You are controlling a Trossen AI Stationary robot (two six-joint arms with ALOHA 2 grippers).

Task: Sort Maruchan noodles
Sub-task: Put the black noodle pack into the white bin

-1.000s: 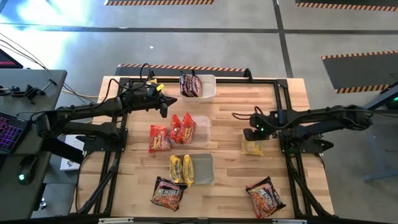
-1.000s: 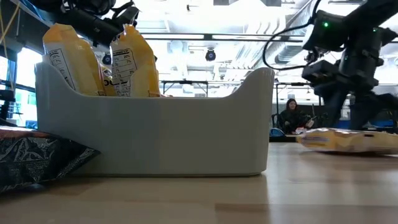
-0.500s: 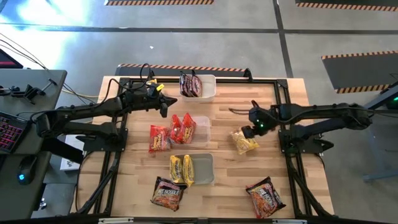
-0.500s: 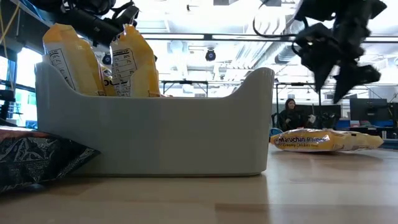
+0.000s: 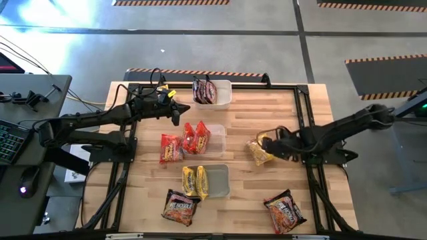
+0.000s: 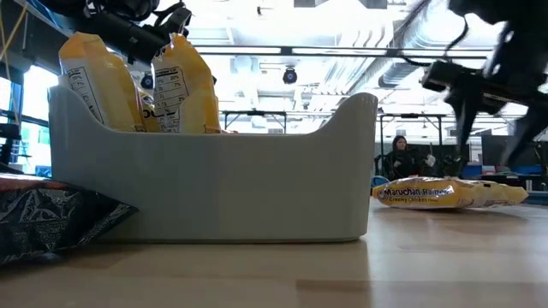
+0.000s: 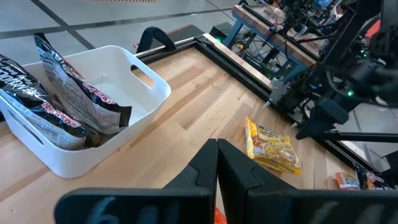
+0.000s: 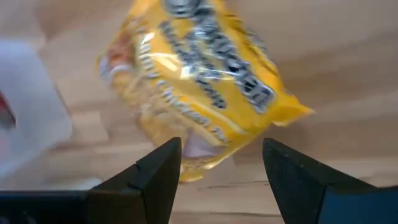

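1. Wooden table with a black frame fills the high view, set on a grey floor with striped hazard tape; a person sits far off in the room in the low view.
2. Left arm reaches in from the left, and the left gripper hangs near the far tub, fingers pressed together on nothing.
3. Right arm comes in from the right; the right gripper sits just beside the loose yellow packet, fingers spread apart with the packet showing between them, not pinched.
4. Three tubs stand in a column: the far tub holds dark maroon packets, the middle tub holds red packets, and the near tub holds two yellow packets standing on edge.
5. Loose noodles lie flat on the wood: the yellow packet right of the middle tub, a red packet just left of that tub, a dark packet at the near edge, and a red-brown packet at the near right.
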